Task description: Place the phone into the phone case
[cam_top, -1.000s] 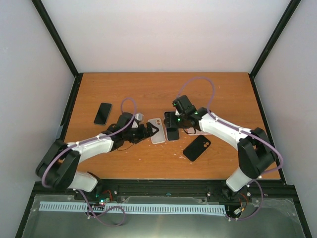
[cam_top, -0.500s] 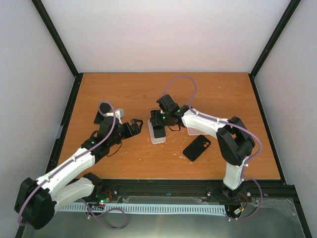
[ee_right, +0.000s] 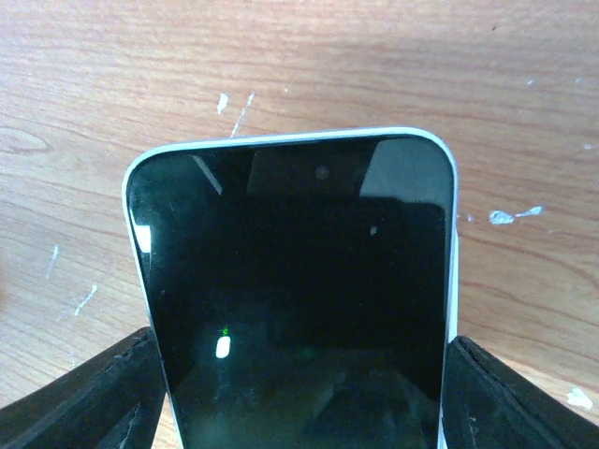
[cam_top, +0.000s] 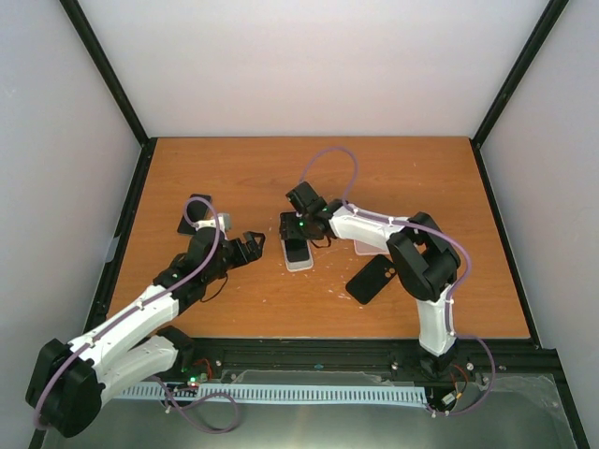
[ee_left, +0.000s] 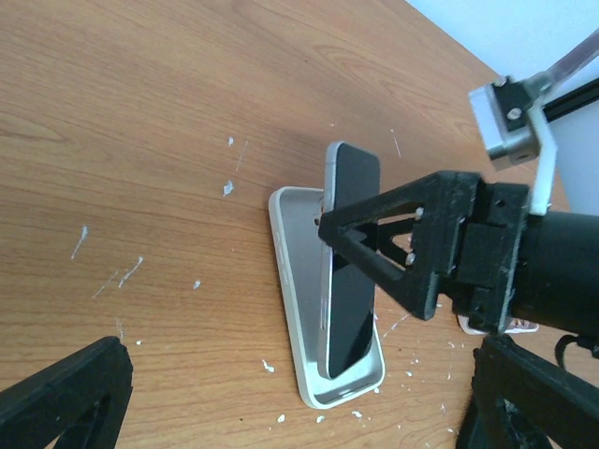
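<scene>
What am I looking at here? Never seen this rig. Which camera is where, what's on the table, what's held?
It is a robot: a left arm and a right arm, each ending in a two-finger gripper, bolted at the near edge of a wooden table. The wide picture comes from a fixed camera above and behind them. The other two come from a camera on each wrist. The right gripper clamps a phone by its sides, tilted, with one edge down in the pale case, not yet flat. The left gripper is open and empty, beside the case. Also on the table are a black phone at far left and a black item, phone or case.
</scene>
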`<act>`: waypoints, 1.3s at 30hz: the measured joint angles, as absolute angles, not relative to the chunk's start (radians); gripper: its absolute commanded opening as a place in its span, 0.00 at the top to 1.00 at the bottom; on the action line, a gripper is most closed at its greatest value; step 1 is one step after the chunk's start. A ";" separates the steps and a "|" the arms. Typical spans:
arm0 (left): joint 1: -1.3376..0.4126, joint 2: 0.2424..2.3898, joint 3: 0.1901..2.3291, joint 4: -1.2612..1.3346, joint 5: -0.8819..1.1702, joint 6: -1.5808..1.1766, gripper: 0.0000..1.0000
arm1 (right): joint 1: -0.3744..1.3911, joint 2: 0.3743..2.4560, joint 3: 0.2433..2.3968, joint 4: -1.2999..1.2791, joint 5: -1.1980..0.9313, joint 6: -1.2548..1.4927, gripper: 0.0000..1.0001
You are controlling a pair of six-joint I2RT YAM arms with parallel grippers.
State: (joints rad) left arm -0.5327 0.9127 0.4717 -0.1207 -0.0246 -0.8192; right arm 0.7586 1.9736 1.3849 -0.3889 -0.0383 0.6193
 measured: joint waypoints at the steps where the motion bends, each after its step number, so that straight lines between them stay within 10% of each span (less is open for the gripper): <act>1: -0.533 0.913 0.472 -0.121 -0.030 -0.819 0.01 | 0.760 1.983 1.386 -0.389 -0.039 0.619 0.42; 28: -0.532 0.937 0.445 -0.114 -0.033 -0.858 0.02 | 0.857 1.904 1.196 -0.376 0.114 0.697 0.35; 39: -0.530 1.088 0.458 -0.075 0.071 -0.857 0.09 | 0.875 1.847 1.151 -0.371 0.151 0.741 0.03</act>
